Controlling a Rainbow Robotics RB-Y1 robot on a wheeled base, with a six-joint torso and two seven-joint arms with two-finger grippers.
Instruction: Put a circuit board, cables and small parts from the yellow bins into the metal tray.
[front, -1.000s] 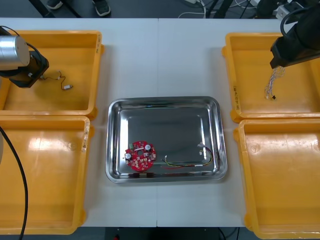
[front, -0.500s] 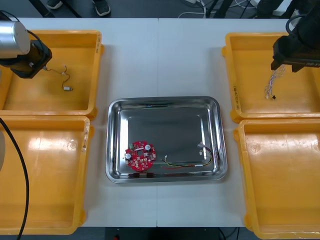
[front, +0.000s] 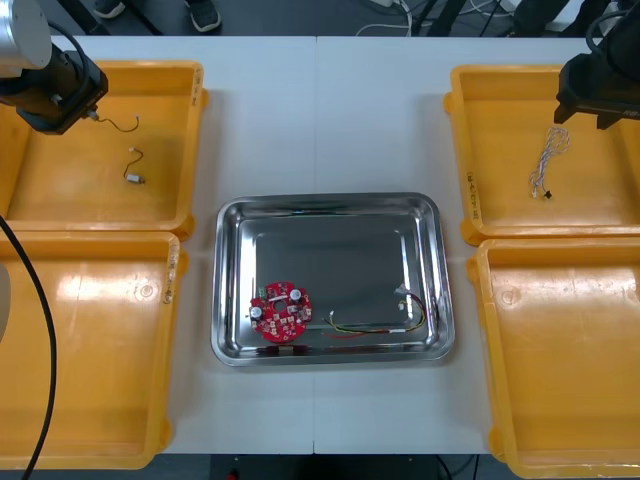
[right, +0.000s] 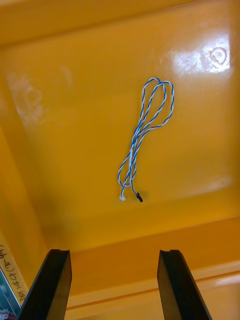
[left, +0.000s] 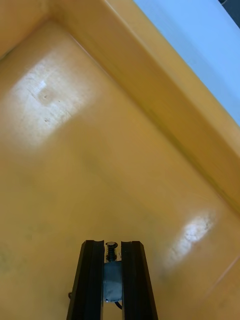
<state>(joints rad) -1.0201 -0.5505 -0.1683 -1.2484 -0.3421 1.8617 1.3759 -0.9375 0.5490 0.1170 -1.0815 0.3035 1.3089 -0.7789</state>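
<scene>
Left end effector (left: 112, 246) is clenched on a small metal part (left: 112, 280), a grey-blue body with a short coiled tip that pokes out between the black fingers (left: 92, 280). It hangs over the floor of the far left yellow bin (front: 190, 140), which sits at the far left corner of the bench (front: 320, 120). In the front view a thin lead (front: 118, 124) trails from it toward the bin's middle. A second small metal part (front: 133, 176), with a curled lead of its own, lies on the same bin's floor, apart from the end effector.

Right end effector (right: 112, 257) is released, its fingers standing wide apart with nothing between them. It is over the far right yellow bin (front: 462, 150), at the bench's far right corner. A blue and white twisted cable (right: 146, 132) lies looped on that bin's floor beyond the fingertips, touching neither. Its two ends, one white and one black, lie side by side.

At the middle of the bench, between the bins, sits the metal tray (front: 330, 199). A round red circuit board (front: 280, 312) lies in its near left corner. A red and yellow cable (front: 350, 331) runs along the tray's near edge, to the right of the board. The near left yellow bin (front: 90, 360) and near right yellow bin (front: 570, 370) flank the tray.
</scene>
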